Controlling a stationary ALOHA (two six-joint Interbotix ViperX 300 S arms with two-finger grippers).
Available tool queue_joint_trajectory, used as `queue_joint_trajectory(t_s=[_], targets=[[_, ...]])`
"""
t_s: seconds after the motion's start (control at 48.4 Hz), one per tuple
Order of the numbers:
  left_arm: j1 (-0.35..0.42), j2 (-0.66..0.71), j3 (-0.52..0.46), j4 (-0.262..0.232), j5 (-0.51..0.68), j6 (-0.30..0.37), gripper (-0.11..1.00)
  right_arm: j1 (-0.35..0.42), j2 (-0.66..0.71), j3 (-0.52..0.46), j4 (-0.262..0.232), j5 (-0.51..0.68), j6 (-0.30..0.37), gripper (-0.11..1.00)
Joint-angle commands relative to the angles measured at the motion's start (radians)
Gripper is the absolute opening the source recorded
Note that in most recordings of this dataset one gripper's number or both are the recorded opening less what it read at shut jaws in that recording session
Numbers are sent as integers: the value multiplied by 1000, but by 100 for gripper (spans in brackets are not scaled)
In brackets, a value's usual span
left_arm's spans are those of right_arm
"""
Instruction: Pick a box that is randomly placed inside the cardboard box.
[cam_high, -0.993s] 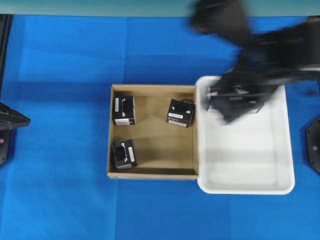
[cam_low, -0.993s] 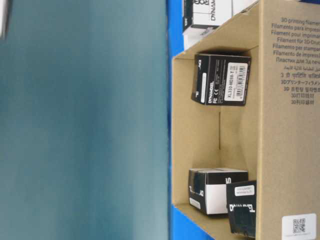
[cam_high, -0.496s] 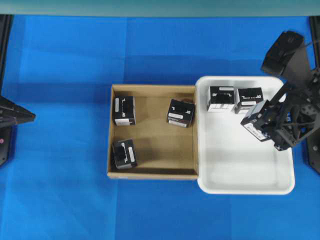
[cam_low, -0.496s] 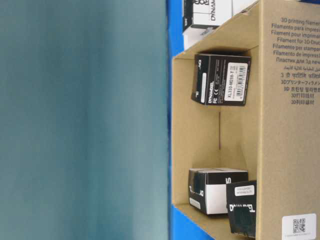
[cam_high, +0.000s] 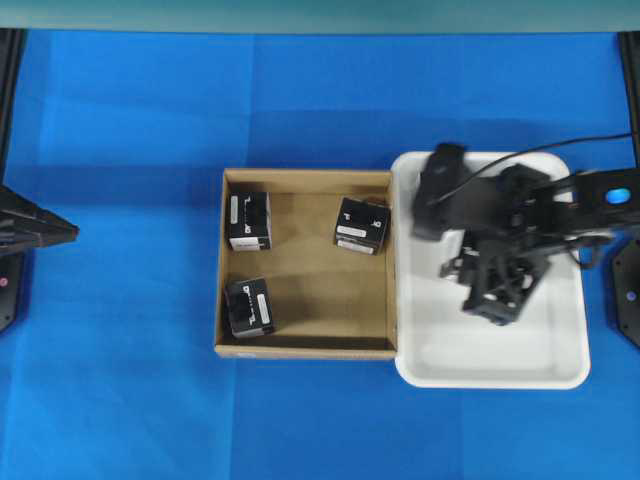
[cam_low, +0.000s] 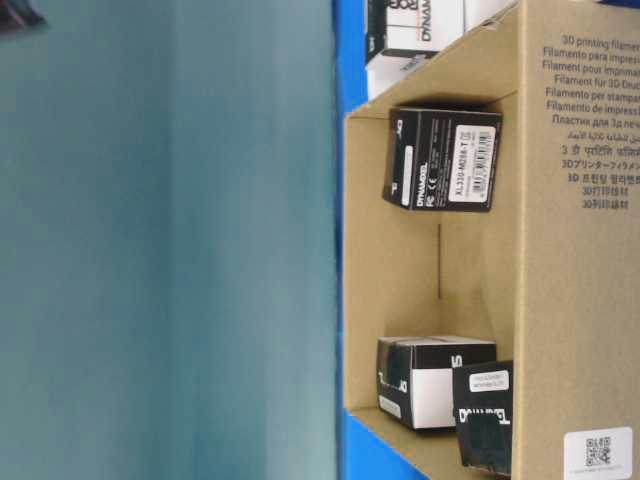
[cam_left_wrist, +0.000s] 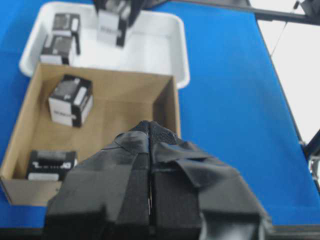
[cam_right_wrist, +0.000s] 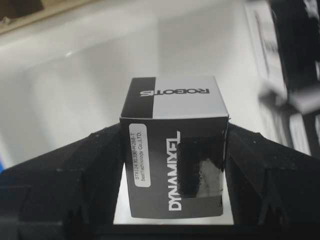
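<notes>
Right gripper (cam_right_wrist: 175, 210) now over white tray (cam_high: 560, 372), swung in from tray's 3 o'clock edge half a second back. Fingers (cam_right_wrist: 75, 165) pinch black box (cam_right_wrist: 175, 150) on both sides; box hangs above tray floor. Judgement: pick done, drop-off next.

Cardboard box (cam_high: 300, 348) holds three black boxes, at 10, 1 and 7 o'clock.

Left gripper (cam_left_wrist: 150, 170) parked, pads pressed together, nothing held.

Overhead: arm hides carried box and boxes at tray's 12 o'clock; blur. Table-level view shows cardboard box.

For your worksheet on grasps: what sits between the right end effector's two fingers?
A black box marked DYNAMIXEL, clamped between the fingers; the right wrist view shows it.
</notes>
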Motion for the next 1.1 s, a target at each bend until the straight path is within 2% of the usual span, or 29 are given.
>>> queue_joint_trajectory(t_s=[0.0,0.228,0.579,0.993,1.034,1.075], targets=[[2,17,-29,2,-21,-3,-7,0,55,-37,3,-23,-38,58],[0,25,-29,2,-28,-3,-7,-18,124,-41,3,-37,-129,58],[0,37,-28,2,-29,-3,-7,-32,161,-40,-8,-32,-216,58],[0,40,-26,2,-52,-3,-7,-35,173,-48,2,-32,-227,58],[0,41,-26,3,-51,-3,-7,-37,173,-49,0,-37,-227,61],[0,41,-26,2,-52,-3,-7,-35,173,-51,2,-44,-227,72]])
